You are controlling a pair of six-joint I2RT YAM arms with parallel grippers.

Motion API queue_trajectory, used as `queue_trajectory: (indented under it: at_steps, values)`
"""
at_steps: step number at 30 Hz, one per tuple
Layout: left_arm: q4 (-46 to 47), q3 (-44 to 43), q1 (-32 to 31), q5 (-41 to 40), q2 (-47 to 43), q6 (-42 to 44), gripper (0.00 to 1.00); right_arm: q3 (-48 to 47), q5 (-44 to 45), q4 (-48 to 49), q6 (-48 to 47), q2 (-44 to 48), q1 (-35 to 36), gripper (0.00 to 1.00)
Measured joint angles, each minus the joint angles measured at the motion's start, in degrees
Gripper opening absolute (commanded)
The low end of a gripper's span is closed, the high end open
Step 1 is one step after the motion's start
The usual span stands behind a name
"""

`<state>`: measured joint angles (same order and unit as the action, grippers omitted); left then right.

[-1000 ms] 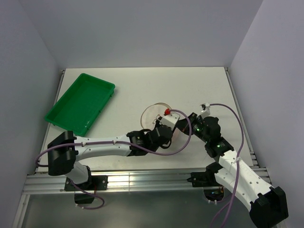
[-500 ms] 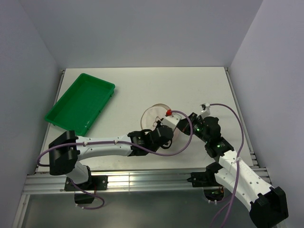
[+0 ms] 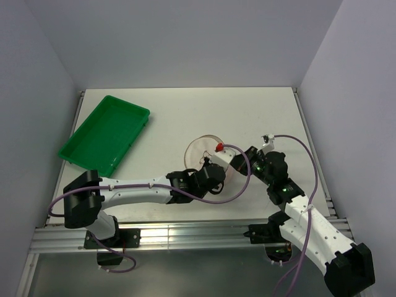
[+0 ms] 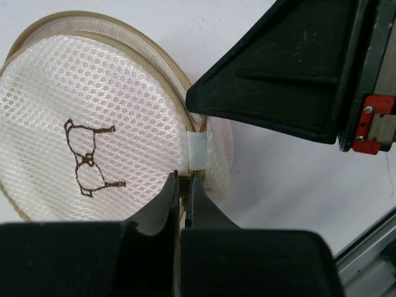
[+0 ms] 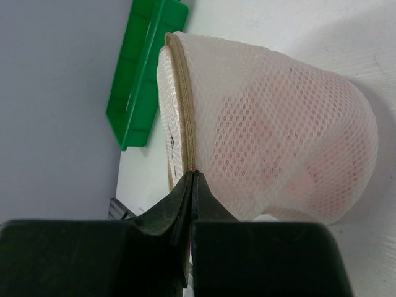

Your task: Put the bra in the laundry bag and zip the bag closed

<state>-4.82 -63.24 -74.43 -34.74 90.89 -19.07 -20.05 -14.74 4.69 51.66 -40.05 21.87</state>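
The laundry bag (image 3: 201, 147), a round white mesh pouch with a small dark bra outline on its face (image 4: 86, 158), lies mid-table between both arms. Through the mesh, the pale pink bra (image 5: 281, 139) shows inside it. My left gripper (image 4: 184, 179) is shut at the bag's near rim, with a beige zipper piece pinched between its jaws just below a white tab (image 4: 197, 150). My right gripper (image 5: 193, 174) is shut on the bag's beige zipper rim (image 5: 183, 105). In the left wrist view its black body (image 4: 291, 68) fills the upper right, close over the rim.
A green tray (image 3: 106, 132) stands at the table's far left and shows as well in the right wrist view as a green tray (image 5: 143, 74). The aluminium rail (image 3: 185, 234) runs along the near edge. Both arms crowd the bag's right and near sides.
My left gripper's jaws have closed onto the zipper piece at the bag's rim. The arms and the bag have barely shifted.
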Motion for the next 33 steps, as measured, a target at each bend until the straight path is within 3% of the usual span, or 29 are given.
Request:
queue_trajectory:
  at_steps: [9, 22, 23, 25, 26, 27, 30, 33]
  values:
    - [2.0, 4.5, 0.0, -0.1, -3.8, -0.3, 0.00, -0.5, -2.5, 2.2, 1.0, -4.6, -2.6, 0.00]
    - [3.7, 11.8, 0.2, -3.3, -12.4, -4.2, 0.00, -6.4, -11.5, 1.5, -2.3, -12.4, -12.1, 0.00]
    - [3.7, 11.9, 0.3, -3.3, -13.4, -4.4, 0.00, -7.7, -11.9, 0.2, -3.6, -13.3, -12.6, 0.04]
    - [3.9, 12.0, 0.4, -3.2, -15.1, -4.7, 0.00, -10.3, -12.2, -1.9, -5.7, -14.8, -12.8, 0.35]
    - [3.8, 12.0, 0.5, -3.2, -15.5, -4.7, 0.00, -11.5, -11.7, -2.8, -6.9, -15.2, -12.8, 0.60]
    - [3.7, 12.0, 0.5, -3.1, -15.9, -4.6, 0.00, -12.2, -11.1, -3.4, -7.6, -15.1, -12.9, 0.71]
    - [3.7, 11.7, 0.5, -2.7, -15.6, -4.6, 0.00, -12.6, -8.7, -6.3, -9.9, -12.0, -12.6, 0.91]
    - [4.7, 10.5, 0.5, -2.6, -13.8, -4.6, 0.00, -11.2, -7.0, -8.9, -10.1, -5.6, -11.5, 0.92]
